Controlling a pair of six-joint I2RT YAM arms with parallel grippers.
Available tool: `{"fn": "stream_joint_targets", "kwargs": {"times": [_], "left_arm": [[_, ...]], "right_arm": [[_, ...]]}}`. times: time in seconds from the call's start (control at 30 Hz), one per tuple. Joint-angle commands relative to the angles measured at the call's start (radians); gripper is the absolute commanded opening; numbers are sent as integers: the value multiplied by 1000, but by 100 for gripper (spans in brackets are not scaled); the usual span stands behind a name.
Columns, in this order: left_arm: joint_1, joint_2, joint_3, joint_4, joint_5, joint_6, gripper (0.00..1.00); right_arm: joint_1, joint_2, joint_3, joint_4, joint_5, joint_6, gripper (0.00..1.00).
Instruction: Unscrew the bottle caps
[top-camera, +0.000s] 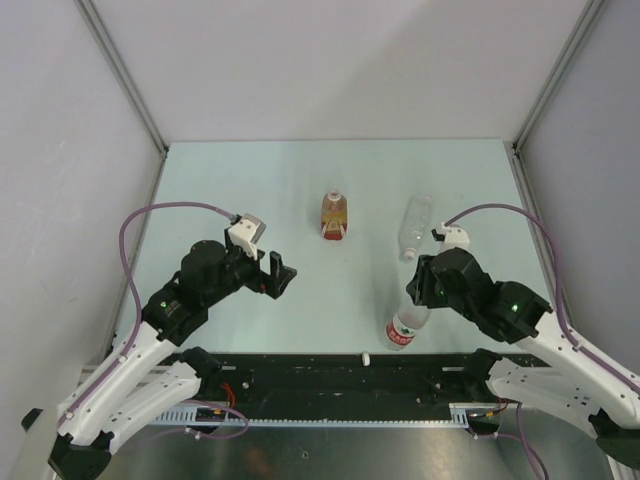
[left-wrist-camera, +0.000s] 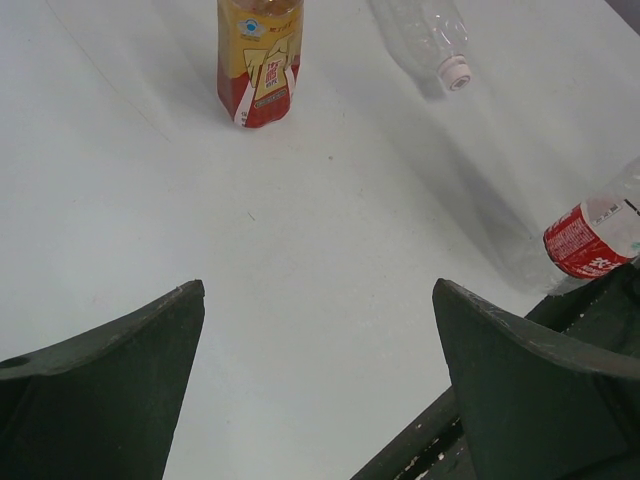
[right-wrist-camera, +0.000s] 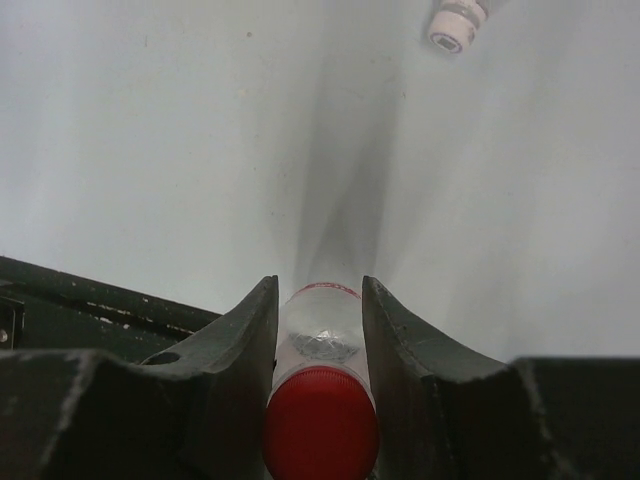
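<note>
The red-and-white label bottle (top-camera: 402, 331) stands at the table's front edge. My right gripper (top-camera: 416, 296) is shut on its clear upper part (right-wrist-camera: 322, 325), just below the bright red cap (right-wrist-camera: 322, 428). The plain transparent bottle (top-camera: 414, 222) lies on its side, its white cap (top-camera: 408, 256) pointing at the front; the cap also shows in the right wrist view (right-wrist-camera: 449, 28). The amber bottle (top-camera: 335, 215) stands mid-table. My left gripper (top-camera: 281, 272) is open and empty, left of the amber bottle (left-wrist-camera: 259, 60), jaws wide apart above bare table.
A small loose white cap (top-camera: 366, 358) lies on the black rail at the table's front edge. White walls close the table (top-camera: 250, 180) on left, back and right. The labelled bottle (left-wrist-camera: 596, 235) shows at the right edge of the left wrist view.
</note>
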Motion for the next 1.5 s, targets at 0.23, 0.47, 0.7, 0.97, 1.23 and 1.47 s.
{"fn": "stream_joint_targets", "kwargs": {"times": [0.23, 0.47, 0.7, 0.97, 1.23, 1.47], "left_arm": [[4, -20, 5, 9, 10, -13, 99], [4, -33, 5, 10, 30, -10, 99], [4, -40, 10, 11, 76, -1, 99], [4, -32, 19, 21, 188, 15, 99], [4, 9, 9, 78, 411, 17, 99], [3, 66, -2, 137, 624, 3, 99]], "right_arm": [[6, 88, 63, 168, -19, -117, 8], [-3, 130, 141, 287, -79, -182, 5], [-71, 172, 151, 438, -328, -181, 4], [-229, 259, 152, 580, -741, -113, 3], [-336, 319, 151, 781, -995, 29, 2], [-336, 364, 152, 946, -1083, 129, 1]]}}
